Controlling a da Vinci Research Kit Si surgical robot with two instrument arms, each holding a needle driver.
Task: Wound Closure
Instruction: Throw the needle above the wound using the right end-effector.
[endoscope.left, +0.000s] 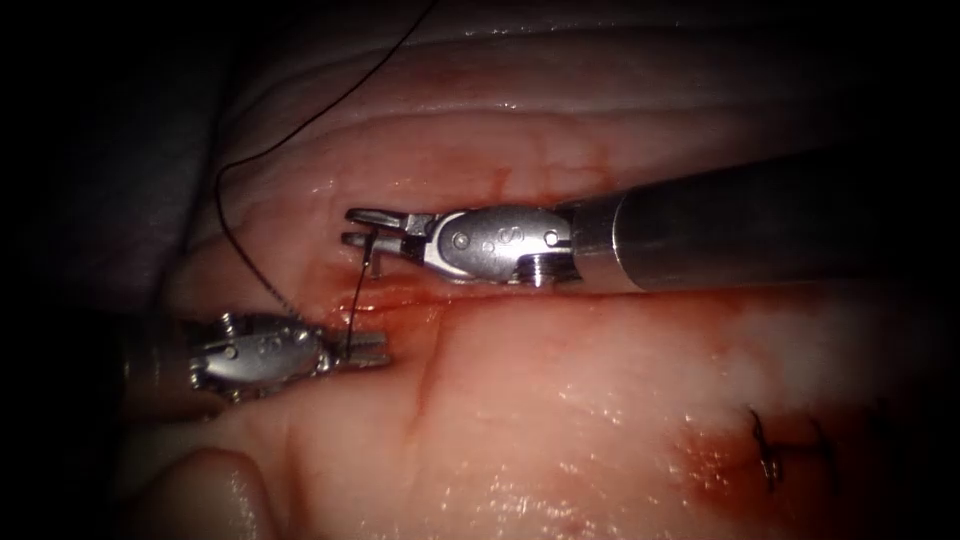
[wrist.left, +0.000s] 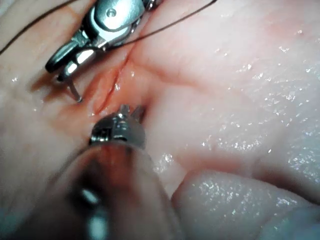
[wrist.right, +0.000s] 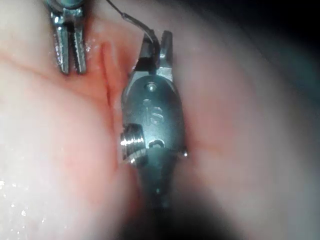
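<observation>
Fingers of my left tool (endoscope.left: 365, 350) are at the dark thread hanging from the needle (endoscope.left: 356, 300); right tool (endoscope.left: 375, 228) fingers grip the needle, above the open cut (endoscope.left: 400, 296). Beyond, thread (endoscope.left: 235, 165) trails over tissue (endoscope.left: 560, 400). Stitches (endoscope.left: 790, 450) placed at right; closure unfinished.

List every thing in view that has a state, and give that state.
right tool: jaws shut on the needle.
needle: held by the right tool above the cut, apparently not in the tissue.
left tool: tip at a dark strand hanging from the needle; hold unclear.
thread: slack, looping over the tissue.
cut: open.
stitches: in place.
</observation>
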